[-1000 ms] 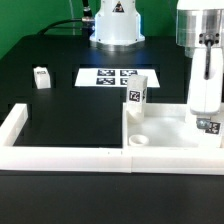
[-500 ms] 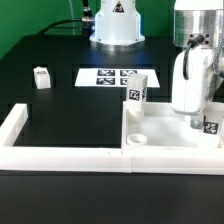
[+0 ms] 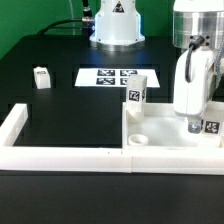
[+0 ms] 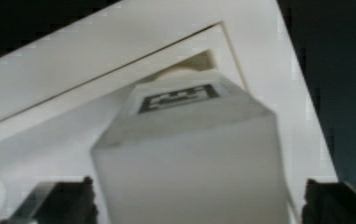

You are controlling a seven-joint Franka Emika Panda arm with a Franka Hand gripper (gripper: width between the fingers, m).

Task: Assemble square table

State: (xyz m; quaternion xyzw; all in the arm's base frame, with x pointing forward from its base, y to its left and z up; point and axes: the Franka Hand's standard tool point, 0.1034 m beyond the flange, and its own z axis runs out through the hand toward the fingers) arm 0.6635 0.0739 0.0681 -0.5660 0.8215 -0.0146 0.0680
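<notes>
The square table slab (image 3: pixel 165 128) lies flat at the exterior view's right, against the border wall. One white tagged leg (image 3: pixel 137 95) stands upright at the slab's far left corner. My gripper (image 3: pixel 204 125) reaches down over the slab's right side and is open around a second tagged leg (image 3: pixel 211 127) that stands on the slab. In the wrist view this leg (image 4: pixel 178 140) fills the space between my two dark fingers (image 4: pixel 59 203), its tag facing the camera; my gripper (image 4: pixel 193 205) is not holding it. A third small leg block (image 3: pixel 41 77) lies far left on the black table.
The marker board (image 3: pixel 112 76) lies flat behind the slab. The long low white border wall (image 3: pixel 70 152) runs along the front and up the left side. The robot base (image 3: pixel 115 25) stands at the back. A round hole (image 3: pixel 139 140) shows at the slab's near left corner.
My gripper has turned about its upright axis over the slab's right side. The second leg's tag now shows more fully beside one finger. Nothing else has moved.
</notes>
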